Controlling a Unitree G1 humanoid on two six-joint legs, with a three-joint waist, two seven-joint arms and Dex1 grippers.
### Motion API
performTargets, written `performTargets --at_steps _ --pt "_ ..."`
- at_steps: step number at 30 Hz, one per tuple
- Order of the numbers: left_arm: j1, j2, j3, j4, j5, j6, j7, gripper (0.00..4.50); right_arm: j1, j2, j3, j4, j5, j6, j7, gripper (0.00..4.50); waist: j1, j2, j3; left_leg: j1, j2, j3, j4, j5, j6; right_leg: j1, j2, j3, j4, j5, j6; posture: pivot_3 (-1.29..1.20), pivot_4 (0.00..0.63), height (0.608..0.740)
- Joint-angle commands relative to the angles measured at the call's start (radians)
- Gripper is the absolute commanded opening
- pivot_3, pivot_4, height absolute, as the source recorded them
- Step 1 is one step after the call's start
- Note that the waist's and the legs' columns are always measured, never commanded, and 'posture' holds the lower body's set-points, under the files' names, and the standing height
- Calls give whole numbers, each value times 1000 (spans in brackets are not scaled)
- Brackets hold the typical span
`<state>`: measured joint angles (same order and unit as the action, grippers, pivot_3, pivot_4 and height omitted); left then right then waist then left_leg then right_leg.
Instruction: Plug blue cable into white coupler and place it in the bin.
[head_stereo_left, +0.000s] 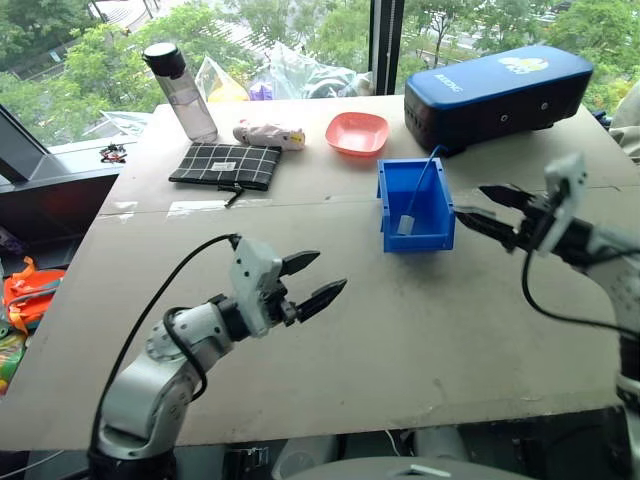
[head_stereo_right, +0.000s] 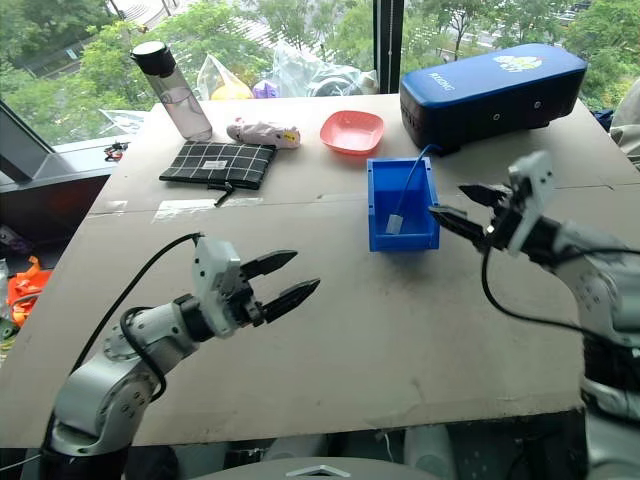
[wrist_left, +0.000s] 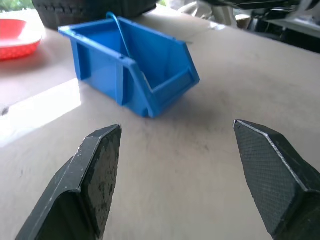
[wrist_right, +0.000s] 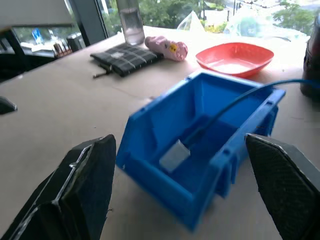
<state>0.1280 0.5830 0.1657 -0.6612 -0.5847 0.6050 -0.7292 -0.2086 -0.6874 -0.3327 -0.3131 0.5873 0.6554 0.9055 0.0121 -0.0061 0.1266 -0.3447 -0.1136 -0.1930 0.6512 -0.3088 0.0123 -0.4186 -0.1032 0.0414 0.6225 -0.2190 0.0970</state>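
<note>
Pulling both arms away slowly is best now. Left gripper (head_stereo_left: 312, 280) at 7 o'clock is partly open, holding nothing. Right gripper (head_stereo_left: 482, 207) at 3 o'clock is open, also holding nothing. Farther off, the white coupler (head_stereo_left: 406, 224) with the blue cable (head_stereo_left: 424, 174) sits inside the bin (head_stereo_left: 384, 205).

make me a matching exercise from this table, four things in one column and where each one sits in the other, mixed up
Things
1. white coupler
2. pink bowl
3. water bottle
4. checked pouch

Places
A. far left part of the table, standing upright
B. inside the blue bin, on the end of the blue cable
C. lying flat just in front of the bottle
D. behind the bin, to the left of the dark blue case

Pairs: 1-B, 2-D, 3-A, 4-C
</note>
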Motion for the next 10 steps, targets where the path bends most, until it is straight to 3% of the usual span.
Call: performTargets --at_steps 1,5,10 --pt "84 72 125 -56 -80 7 -71 3639 189 -72 -130 -92 -45 -153 103 4145 1 0 0 1 0 0 0 0 0 1 0 0 0 0 0 0 150 740" --pt "215 133 252 -63 -140 15 -131 3639 455 -114 -268 -31 -129 -373 230 4145 6 0 1 4 1 1 0 -2 3 5 0 -1 0 0 0 0 150 740" --pt "322 152 325 -79 -186 20 -159 3639 576 -149 -361 87 -142 -497 317 4145 3 1 3 6 1 6 0 -2 4 7 0 3 0 -1 0 0 150 740"
